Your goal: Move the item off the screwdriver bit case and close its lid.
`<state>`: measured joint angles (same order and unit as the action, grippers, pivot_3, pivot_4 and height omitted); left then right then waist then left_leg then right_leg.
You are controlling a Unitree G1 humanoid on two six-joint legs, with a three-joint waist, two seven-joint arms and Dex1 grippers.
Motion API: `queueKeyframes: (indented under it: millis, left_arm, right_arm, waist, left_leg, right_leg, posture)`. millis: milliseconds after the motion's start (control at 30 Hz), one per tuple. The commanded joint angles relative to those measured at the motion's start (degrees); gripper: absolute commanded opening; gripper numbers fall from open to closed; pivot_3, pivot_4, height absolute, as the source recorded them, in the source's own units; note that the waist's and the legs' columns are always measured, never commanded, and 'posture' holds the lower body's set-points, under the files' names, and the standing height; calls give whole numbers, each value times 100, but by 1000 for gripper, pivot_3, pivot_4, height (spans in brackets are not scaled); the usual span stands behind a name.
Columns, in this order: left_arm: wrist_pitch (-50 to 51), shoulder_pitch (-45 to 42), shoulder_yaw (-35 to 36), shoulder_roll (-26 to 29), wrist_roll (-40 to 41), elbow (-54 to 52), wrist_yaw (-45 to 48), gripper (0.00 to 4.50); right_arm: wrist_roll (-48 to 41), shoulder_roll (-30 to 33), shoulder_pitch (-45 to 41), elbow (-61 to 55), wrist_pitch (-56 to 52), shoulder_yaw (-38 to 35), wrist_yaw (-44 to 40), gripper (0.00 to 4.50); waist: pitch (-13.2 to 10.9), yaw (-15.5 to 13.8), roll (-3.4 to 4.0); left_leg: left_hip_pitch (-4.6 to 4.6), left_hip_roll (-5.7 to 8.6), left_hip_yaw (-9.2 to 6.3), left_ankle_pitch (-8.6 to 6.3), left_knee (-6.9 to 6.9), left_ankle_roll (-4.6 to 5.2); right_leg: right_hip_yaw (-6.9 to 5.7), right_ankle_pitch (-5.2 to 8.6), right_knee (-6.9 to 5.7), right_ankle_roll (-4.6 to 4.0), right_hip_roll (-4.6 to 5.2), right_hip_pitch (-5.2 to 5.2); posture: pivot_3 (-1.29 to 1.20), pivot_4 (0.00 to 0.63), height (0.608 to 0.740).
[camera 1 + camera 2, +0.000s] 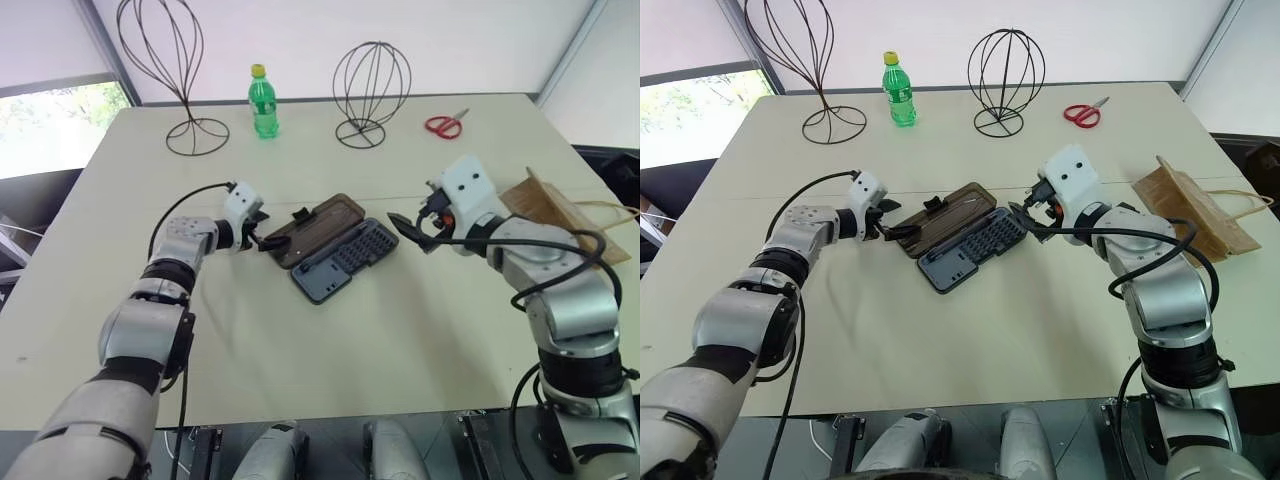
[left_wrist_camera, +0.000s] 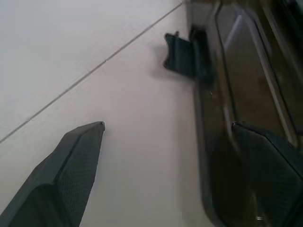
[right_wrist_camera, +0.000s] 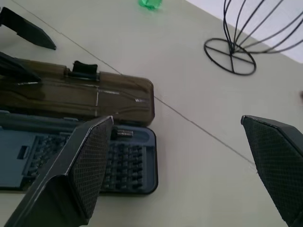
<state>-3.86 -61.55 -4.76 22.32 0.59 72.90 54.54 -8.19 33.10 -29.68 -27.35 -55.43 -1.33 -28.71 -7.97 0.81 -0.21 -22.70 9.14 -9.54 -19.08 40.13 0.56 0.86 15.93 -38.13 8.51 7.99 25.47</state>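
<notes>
Left eye view, case: the screwdriver bit case (image 1: pixel 330 248) lies open mid-table, its lid (image 1: pixel 314 229) flat beside the blue-grey tray.
Paper bag: the paper bag (image 1: pixel 563 214) rests off the case, near the table's right edge.
My left gripper (image 1: pixel 262 230): fingers spread, at the lid's left end.
My right gripper (image 1: pixel 412 232): fingers spread, holding nothing, just right of the tray.
</notes>
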Motion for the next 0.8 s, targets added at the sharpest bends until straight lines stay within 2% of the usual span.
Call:
queueKeyframes:
  millis: [33, 267, 300, 400, 467, 500, 567, 600, 700, 800]
  left_arm:
    - [-69, -222, 92, 18, -111, 56, -16, 4500]
    - [42, -85, -203, -24, -534, 177, 342, 4500]
    - [149, -76, -176, -39, -513, 197, 453, 3961]
    - [400, -26, -87, -56, -466, 238, 706, 2791]
    - [428, 12, -87, -44, -525, 240, 759, 1643]
    - [444, 28, -100, -38, -562, 243, 790, 1346]
    - [461, 47, -112, -29, -612, 246, 828, 340]
    - [488, 48, -61, -37, -568, 241, 898, 61]
    - [575, 13, -9, -60, -518, 196, 1287, 61]
    - [5, -35, -140, -15, -671, 69, 1451, 61]
  right_arm:
    - [-48, -16, 19, -316, -68, -275, 204, 4458]
    - [-115, 5, 96, -367, -63, -304, 330, 4458]
    - [-123, 8, 99, -360, -52, -303, 338, 4500]
    - [-148, 9, 87, -330, -34, -284, 375, 4500]
    - [-164, 17, 91, -323, -27, -279, 385, 4500]
    - [-174, 32, 105, -311, -21, -290, 379, 4500]
    - [-192, 52, 130, -298, -17, -308, 375, 4500]
    - [-199, 85, 158, -290, -21, -322, 364, 4500]
    - [-311, 147, 256, -313, -34, -404, 258, 4500]
    - [-893, 467, 808, -758, 0, -680, -481, 4500]
  waist:
    - [0, 8, 0]
    - [2, 4, -1]
    - [2, 5, -1]
    - [3, 7, -1]
    - [5, 7, -1]
    - [6, 6, -3]
    - [7, 4, -2]
    - [8, 3, -1]
    - [9, -5, -2]
    - [9, -22, -2]
  left_leg:
    - [0, 0, 1, 0, 0, 0]
    - [5, 0, 1, 0, 0, 0]
    - [7, 0, 1, 0, 0, 0]
    - [11, 0, 1, 0, -1, 0]
    - [16, 0, 1, 0, -2, 0]
    - [17, 0, 1, 0, -2, 0]
    - [19, 0, 2, 0, -2, 0]
    - [19, 0, 0, 0, -2, 0]
    - [19, 1, 0, 0, -1, 1]
    - [19, 1, -1, -1, -2, 1]
  right_leg:
    - [1, 0, 0, 0, 0, 0]
    - [1, 0, -1, 0, 0, -3]
    - [1, 0, -1, 0, 0, -5]
    - [1, 0, -1, 0, 0, -6]
    - [1, 0, -1, 0, 0, -8]
    - [1, 0, -1, 0, 0, -9]
    - [2, 0, -1, 0, 0, -11]
    - [2, 0, -2, 0, 0, -11]
    - [2, 0, -2, 0, 0, -12]
    - [2, 0, -2, 0, 1, -13]
  posture:
    - [0, 150, 740]
    - [0, 150, 740]
    - [0, 150, 740]
    - [0, 150, 740]
    - [0, 150, 740]
    - [0, 150, 740]
    - [0, 150, 740]
    - [0, 150, 740]
    - [0, 150, 740]
    - [0, 150, 740]
